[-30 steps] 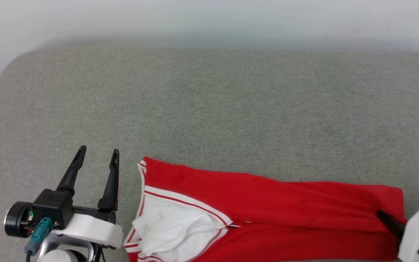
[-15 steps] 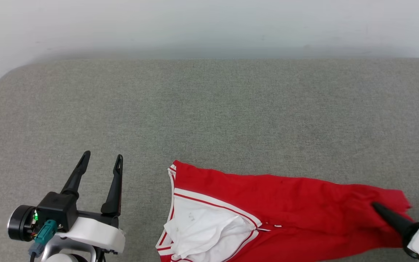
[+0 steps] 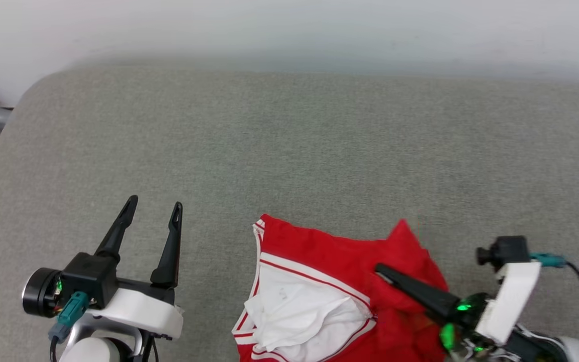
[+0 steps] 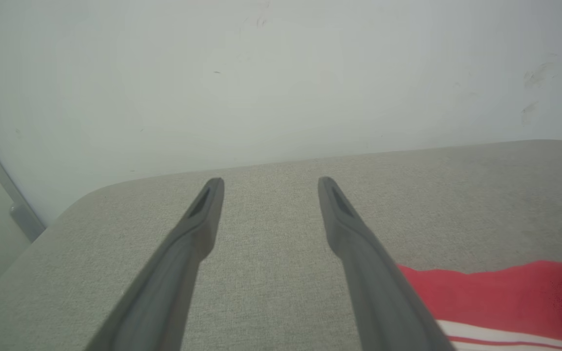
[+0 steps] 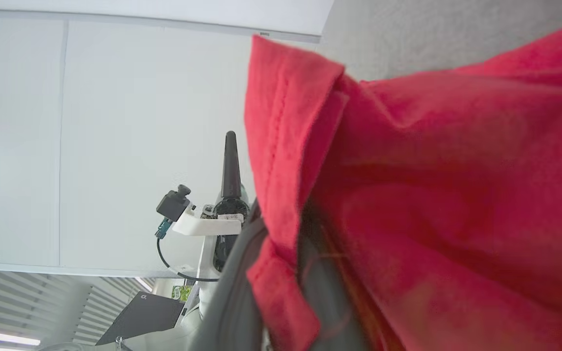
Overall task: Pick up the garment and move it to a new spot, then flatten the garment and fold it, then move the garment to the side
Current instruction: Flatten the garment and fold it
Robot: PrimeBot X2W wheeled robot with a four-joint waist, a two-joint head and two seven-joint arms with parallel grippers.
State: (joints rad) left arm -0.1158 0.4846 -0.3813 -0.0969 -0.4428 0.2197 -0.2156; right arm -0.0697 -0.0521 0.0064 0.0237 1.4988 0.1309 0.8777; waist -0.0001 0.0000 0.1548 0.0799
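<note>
right end effector (image 3: 382, 270): I clamp the garment (image 3: 319, 249) by its hem, probably to fold it | left end effector (image 3: 155, 202): spread apart, garment to its right

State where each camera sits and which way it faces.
Head view: on the head, facing forward and down at the grey surface and garment; left end effector lower left, open; right end effector lower right, shut on the garment.
Left wrist view: on the left wrist, facing along its open fingers over the surface to a wall.
Right wrist view: on the right wrist, facing toward the left arm, against cloth pinched between its fingers.
Shared: all show the garment; head and right wrist views show the left end effector.
</note>
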